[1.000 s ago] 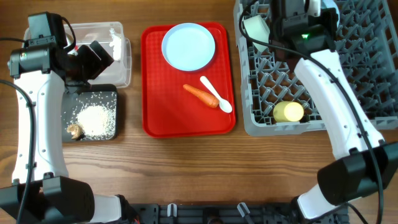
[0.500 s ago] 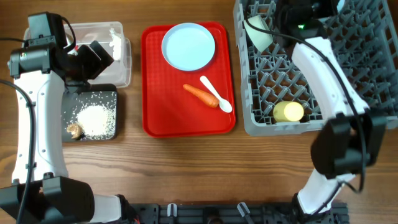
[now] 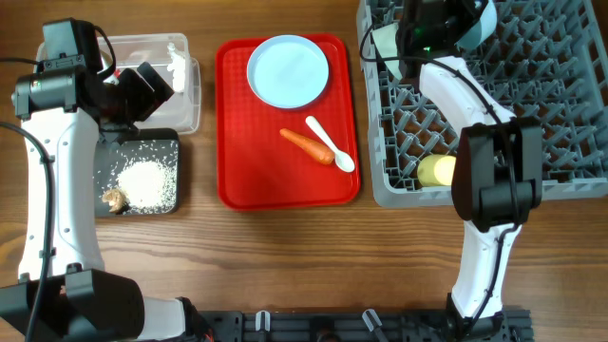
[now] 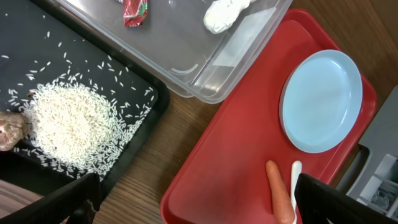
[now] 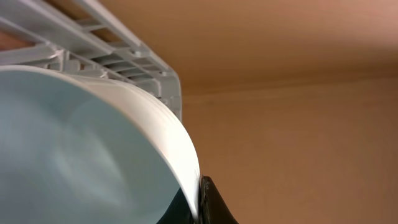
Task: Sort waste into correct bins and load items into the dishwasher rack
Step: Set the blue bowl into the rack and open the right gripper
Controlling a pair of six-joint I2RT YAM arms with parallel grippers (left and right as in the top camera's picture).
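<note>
The left hand [image 4: 196, 190] hangs open and empty, fingers spread wide, above where the clear bin [image 4: 205, 93] meets the black bin [image 3: 106, 152]. In the clear bin lie a red wrapper [image 4: 135, 9] and a crumpled tissue [image 4: 227, 12]. The black bin holds a heap of rice [image 4: 68, 127] ringed by stray grains, with a brown scrap [image 4: 11, 130] at its edge. On the red tray [image 3: 247, 161] in the middle of the worktop [image 3: 285, 256], the plate [image 3: 288, 71] rests at the far end. Nearer lie the carrot [image 3: 307, 145] and the spoon [image 3: 330, 144], just beside each other. At the far left corner of the rack [image 3: 532, 104], the right hand [image 3: 410, 33] is clamped on the rim of a pale bowl [image 3: 388, 40], which is held tilted. A yellow cup [image 3: 437, 171] sits among the pegs near the rack's front edge, partly hidden by the arm.
</note>
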